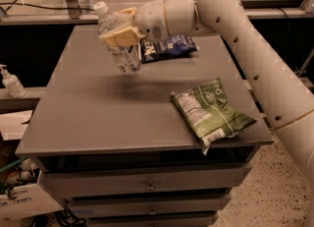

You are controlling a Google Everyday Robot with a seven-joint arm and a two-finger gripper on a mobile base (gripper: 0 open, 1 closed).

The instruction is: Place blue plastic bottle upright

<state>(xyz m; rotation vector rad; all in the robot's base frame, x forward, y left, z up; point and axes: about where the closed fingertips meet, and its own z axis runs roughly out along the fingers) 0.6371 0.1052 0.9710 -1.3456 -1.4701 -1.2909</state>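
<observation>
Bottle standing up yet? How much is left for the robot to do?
Done: the gripper has the blue plastic bottle clamped in its fingers, held clear of the table. In hand: the bottle hangs tilted in the air, cap toward the upper left, above the table's far left part, beside the blue snack bag. Left: lower it, stand it upright on the table and let go.

No lettering is readable on the bottle [126, 59], green bag [211, 114] or blue bag [169, 46]. The gripper [120, 25] holds the bottle above the table [93, 118].

Cream plastic claw [120, 25] above the matt table [98, 110] grips the clear, ribbed blue plastic bottle [125, 57].
</observation>
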